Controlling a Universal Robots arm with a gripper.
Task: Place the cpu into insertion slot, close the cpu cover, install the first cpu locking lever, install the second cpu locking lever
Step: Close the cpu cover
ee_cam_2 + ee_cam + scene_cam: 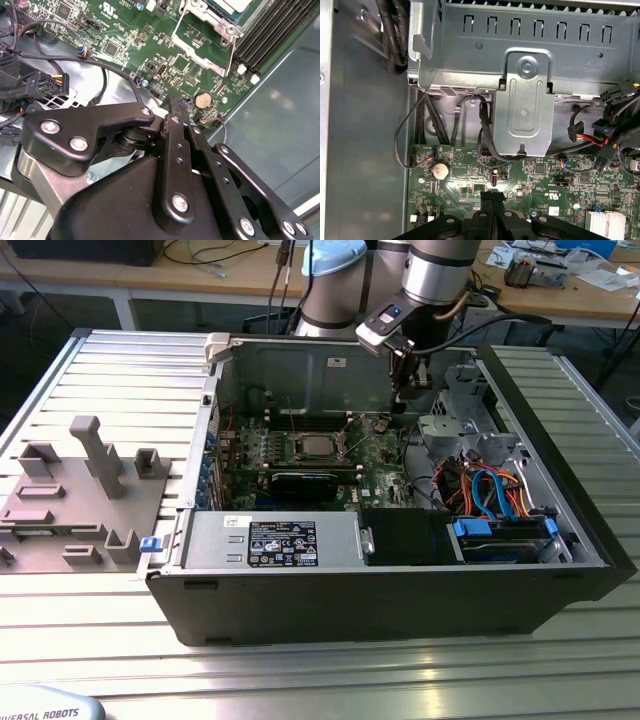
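Ribbed metal bench [110,370] bears computer case [400,600]. Gripper [176,105], fingers [172,135] together, hovers at motherboard [125,40] edge near coin battery [202,100]; advise squaring to cpu [316,445], clear of cables [390,35].

Surface: table [330,680] of ribbed silvery metal with grooves running left to right, spanning the exterior view from edge to edge.
Centre and right of frame: open black computer case [400,600] lying on its side directly on the table, open face up.
Left of frame: grey moulded fixture [80,500] with upright posts and pockets, flat on the table, just beside the case.
Between fixture and case: small blue piece [149,543]; what it rests on cannot be told.
Lower left corner: rounded grey device [45,708], cut off by the frame edge.
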